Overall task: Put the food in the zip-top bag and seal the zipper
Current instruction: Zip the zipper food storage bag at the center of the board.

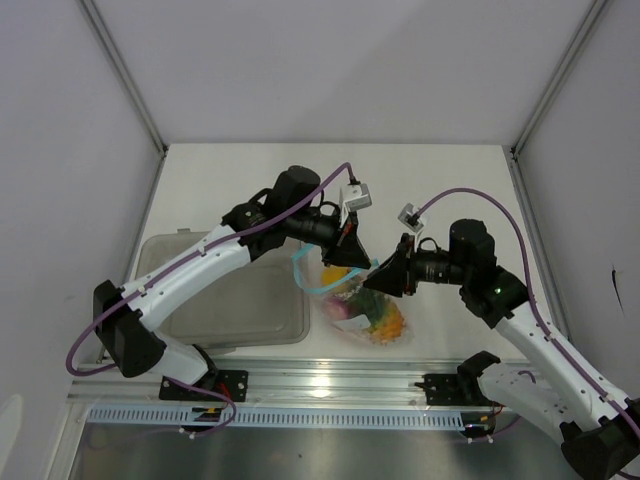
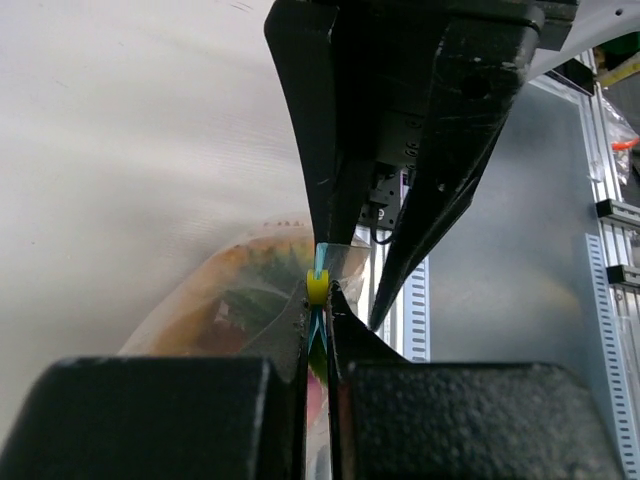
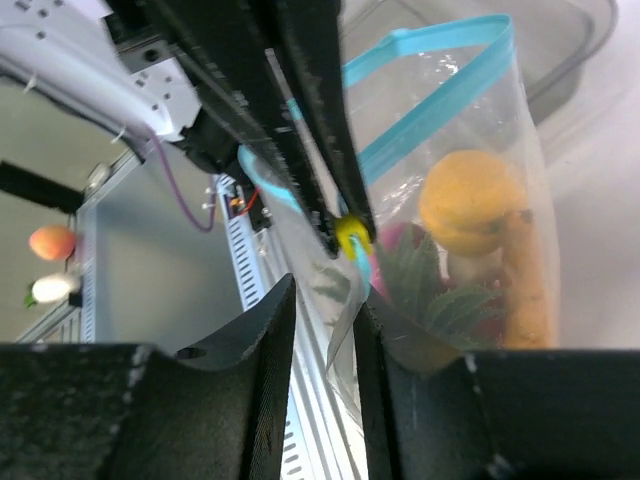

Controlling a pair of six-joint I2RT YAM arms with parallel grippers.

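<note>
The clear zip-top bag (image 1: 352,300) lies between my two grippers, its light blue zipper (image 1: 308,280) looping open at the left. The food (image 1: 378,316) is inside: an orange fruit (image 3: 465,200), a piece with spiky green leaves (image 3: 440,300) and something pink. My left gripper (image 1: 352,262) (image 2: 318,300) is shut on the zipper strip (image 2: 316,335), right behind a yellow slider (image 2: 317,288) (image 3: 351,235). My right gripper (image 1: 376,280) (image 3: 325,300) faces it, open, with a loose edge of the bag's film hanging between its fingers.
A translucent grey tub (image 1: 230,300) (image 3: 580,40) stands left of the bag. The aluminium rail (image 1: 330,380) runs along the near edge. An orange toy (image 3: 52,242) and a pale one (image 3: 50,288) lie beyond the rail. The two grippers are nearly tip to tip.
</note>
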